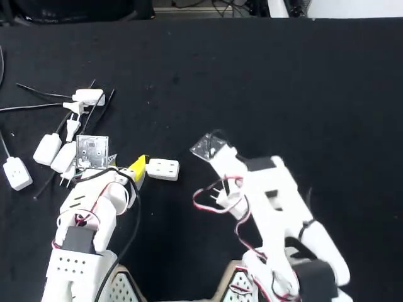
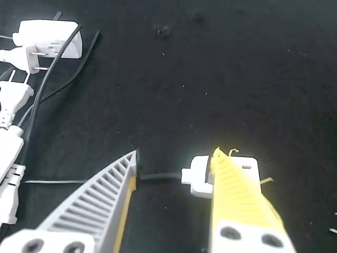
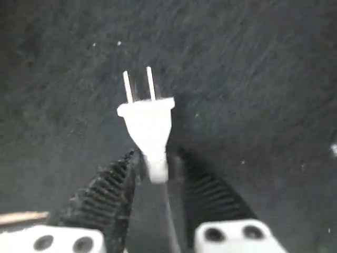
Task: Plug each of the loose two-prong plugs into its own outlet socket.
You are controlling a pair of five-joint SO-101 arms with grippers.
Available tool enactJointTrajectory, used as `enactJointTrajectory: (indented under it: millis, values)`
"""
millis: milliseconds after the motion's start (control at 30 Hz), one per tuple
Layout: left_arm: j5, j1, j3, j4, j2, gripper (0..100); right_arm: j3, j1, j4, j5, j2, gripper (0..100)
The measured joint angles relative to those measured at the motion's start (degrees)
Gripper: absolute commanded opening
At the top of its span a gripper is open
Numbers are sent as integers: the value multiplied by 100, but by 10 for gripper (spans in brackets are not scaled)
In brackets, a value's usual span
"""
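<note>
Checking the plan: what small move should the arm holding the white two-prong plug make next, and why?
Probably ease the right tool toward the white rectangular outlet socket, prongs leading: it grips the white two-prong plug, and that socket's slots look empty beside the left tool.

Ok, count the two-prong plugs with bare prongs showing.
3. One two-prong plug sits in the right gripper. A second plug lies next to the white socket block, a third plug just beside it. More may hide in that cable tangle.
</note>
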Motion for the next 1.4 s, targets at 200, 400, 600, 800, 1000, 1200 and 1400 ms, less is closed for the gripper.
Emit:
enactJointTrajectory:
  millis: [200, 400, 600, 800, 1000, 1200, 1400]
  values:
    - [-9, 0, 202, 0, 0, 223, -343, -246, 334, 0, 167, 107]
    - [-9, 0, 202, 0, 0, 223, -352, -316, 70, 0, 167, 107]
    - [-9, 0, 202, 0, 0, 223, -352, -79, -519, 0, 202, 106]
    - [-9, 0, 202, 0, 0, 223, -378, -62, -633, 0, 607, 106]
    - [-9, 0, 202, 0, 0, 223, -598, -114, -624, 0, 967, 106]
    - [-9, 0, 202, 0, 0, 223, -571, -475, -484, -44, 870, 106]
    - [-9, 0, 202, 0, 0, 223, -237, -624, -448, -70, 668, 106]
